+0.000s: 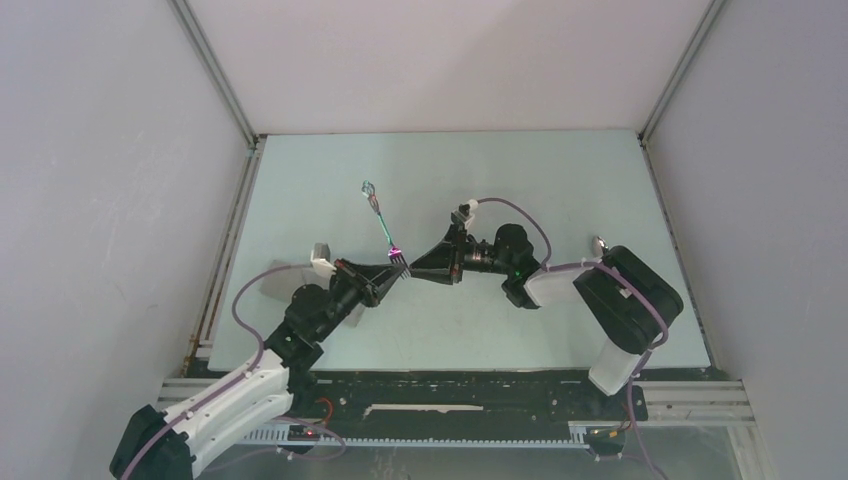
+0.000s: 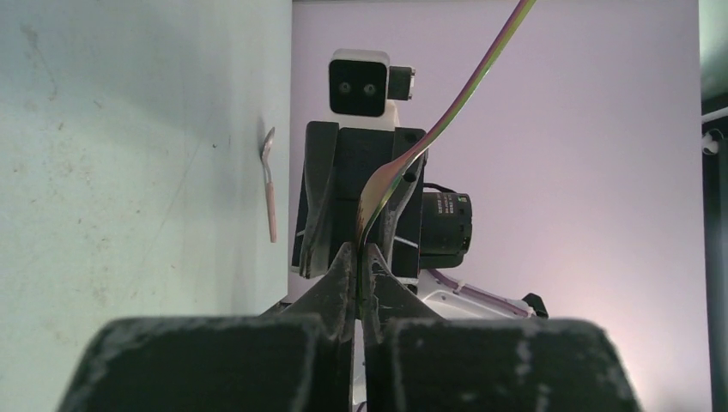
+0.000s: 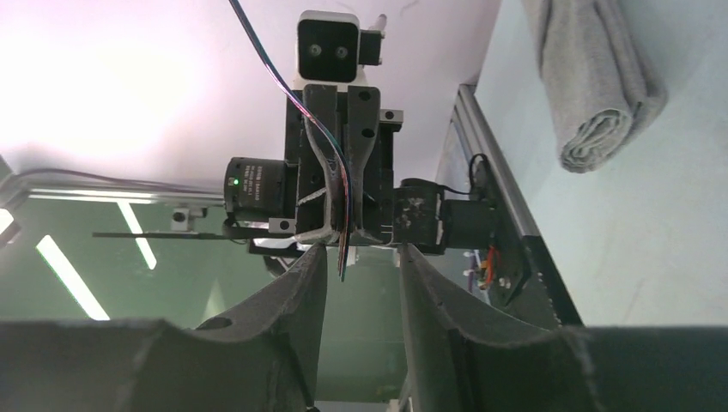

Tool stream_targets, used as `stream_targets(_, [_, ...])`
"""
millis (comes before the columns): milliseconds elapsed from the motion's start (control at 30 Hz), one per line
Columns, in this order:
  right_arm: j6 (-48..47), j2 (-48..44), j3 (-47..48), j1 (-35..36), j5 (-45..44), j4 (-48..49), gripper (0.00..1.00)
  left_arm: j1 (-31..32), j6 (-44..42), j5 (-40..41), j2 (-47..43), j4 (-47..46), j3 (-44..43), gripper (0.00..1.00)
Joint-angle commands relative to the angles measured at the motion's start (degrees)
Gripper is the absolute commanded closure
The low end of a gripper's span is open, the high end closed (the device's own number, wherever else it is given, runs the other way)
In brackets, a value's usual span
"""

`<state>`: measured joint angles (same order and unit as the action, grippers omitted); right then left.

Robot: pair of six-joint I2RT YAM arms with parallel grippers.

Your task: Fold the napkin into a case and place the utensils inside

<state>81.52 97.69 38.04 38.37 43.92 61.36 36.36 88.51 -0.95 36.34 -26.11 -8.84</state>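
The fork (image 1: 380, 222) is held in the air over the table's middle, its handle slanting up and away. My left gripper (image 1: 388, 270) is shut on its tined end (image 2: 378, 193). My right gripper (image 3: 360, 257) faces the left one, open, its fingers (image 3: 313, 266) on either side of the fork's tip (image 3: 342, 257) with a gap on the right. The spoon (image 2: 269, 184) lies on the table by the right arm (image 1: 598, 243). The napkin (image 3: 592, 86) (image 1: 266, 282) lies folded into a thick grey bundle, mostly hidden under the left arm.
The pale table (image 1: 480, 180) is boxed in by white walls with metal rails at its left (image 1: 225, 250) and right (image 1: 680, 250) edges. The right arm's elbow (image 1: 625, 295) stands at the near right.
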Motion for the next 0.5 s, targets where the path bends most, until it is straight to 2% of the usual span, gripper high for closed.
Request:
stream_targets(0, [5.49,0.78,0.04,0.50,-0.99,10.63,0.57,-0.07,-0.71,-2.09,1.88,-6.54,-3.00,1.00])
stream_targets(100, [6.20,1.24,-0.16,0.67,-1.10,11.60,0.59,-0.06,-0.76,-2.47,3.06,-7.71,-3.06,1.00])
stream_targets(233, [6.59,1.90,-0.16,1.04,-1.13,11.77,0.69,-0.12,-0.60,-2.79,4.59,-10.55,-2.97,1.00])
stream_targets(467, [6.43,1.93,-0.18,1.35,-1.28,10.56,0.80,-0.11,-1.54,-3.35,6.17,-11.42,-3.94,1.00])
